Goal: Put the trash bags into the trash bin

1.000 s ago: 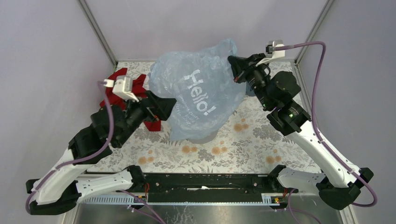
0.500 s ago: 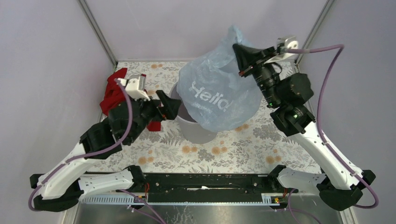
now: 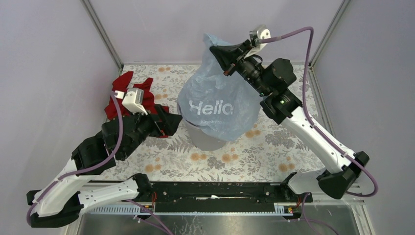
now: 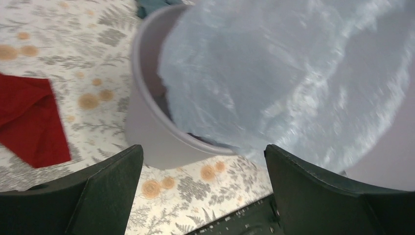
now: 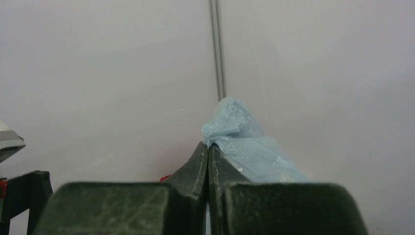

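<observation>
The pale blue trash bag (image 3: 220, 105) printed "Hello" hangs over the grey trash bin (image 3: 205, 139), covering most of its mouth. My right gripper (image 3: 217, 49) is shut on the bag's top corner and holds it high; the pinched tip shows in the right wrist view (image 5: 230, 120). My left gripper (image 3: 172, 119) is open and empty beside the bin's left wall. In the left wrist view the bin (image 4: 147, 122) and the bag (image 4: 293, 73) over its rim show between my spread fingers (image 4: 107, 181).
A red cloth (image 3: 128, 95) lies on the flowered tablecloth left of the bin, partly under my left arm; it also shows in the left wrist view (image 4: 29, 117). A dark teal cloth (image 4: 151, 6) peeks behind the bin. Frame posts stand at the back corners.
My right gripper has swung left and up with the bag, bringing it over the bin. My left gripper stayed open and sank a little at the bin's left side.
</observation>
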Controlling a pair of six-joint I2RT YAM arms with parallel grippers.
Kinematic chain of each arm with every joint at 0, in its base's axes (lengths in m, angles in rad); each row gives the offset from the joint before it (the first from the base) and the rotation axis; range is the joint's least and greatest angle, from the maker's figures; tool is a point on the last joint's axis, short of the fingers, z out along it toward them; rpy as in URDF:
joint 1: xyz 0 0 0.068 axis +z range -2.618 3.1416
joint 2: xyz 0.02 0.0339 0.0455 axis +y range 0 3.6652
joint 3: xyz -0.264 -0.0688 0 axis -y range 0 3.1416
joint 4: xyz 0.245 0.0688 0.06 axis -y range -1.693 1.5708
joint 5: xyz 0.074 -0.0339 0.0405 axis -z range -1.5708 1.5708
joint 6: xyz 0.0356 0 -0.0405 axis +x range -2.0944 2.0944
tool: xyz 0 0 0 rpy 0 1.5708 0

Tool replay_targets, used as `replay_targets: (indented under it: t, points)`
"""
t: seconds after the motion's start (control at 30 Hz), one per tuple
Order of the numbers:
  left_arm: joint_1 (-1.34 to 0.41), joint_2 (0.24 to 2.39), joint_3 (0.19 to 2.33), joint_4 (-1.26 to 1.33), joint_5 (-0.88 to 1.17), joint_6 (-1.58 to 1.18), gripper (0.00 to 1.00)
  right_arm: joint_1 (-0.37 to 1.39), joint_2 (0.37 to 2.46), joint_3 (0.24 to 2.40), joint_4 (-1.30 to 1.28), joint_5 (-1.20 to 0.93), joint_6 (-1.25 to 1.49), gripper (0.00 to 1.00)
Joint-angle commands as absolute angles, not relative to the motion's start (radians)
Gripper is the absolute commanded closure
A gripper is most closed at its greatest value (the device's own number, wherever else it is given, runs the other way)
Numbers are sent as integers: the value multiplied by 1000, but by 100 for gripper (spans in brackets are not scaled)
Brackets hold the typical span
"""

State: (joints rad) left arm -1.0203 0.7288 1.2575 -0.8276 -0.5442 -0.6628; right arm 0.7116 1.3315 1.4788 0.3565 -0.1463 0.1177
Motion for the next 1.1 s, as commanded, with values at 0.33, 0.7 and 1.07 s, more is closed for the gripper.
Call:
replay_targets:
  t: [0.33,0.7,1.07]
  points:
    - [-1022,921,1304,-368,211,-571,1,711,1471,1599,542,-219,248,100]
    - [-1023,1194,1394,-375,-113,-534,10,710,1432,1560,546,-209,288,100]
    - [-1024,1267,1411,-419,-219,-557,50,710,1439,1550,580,-229,336,100]
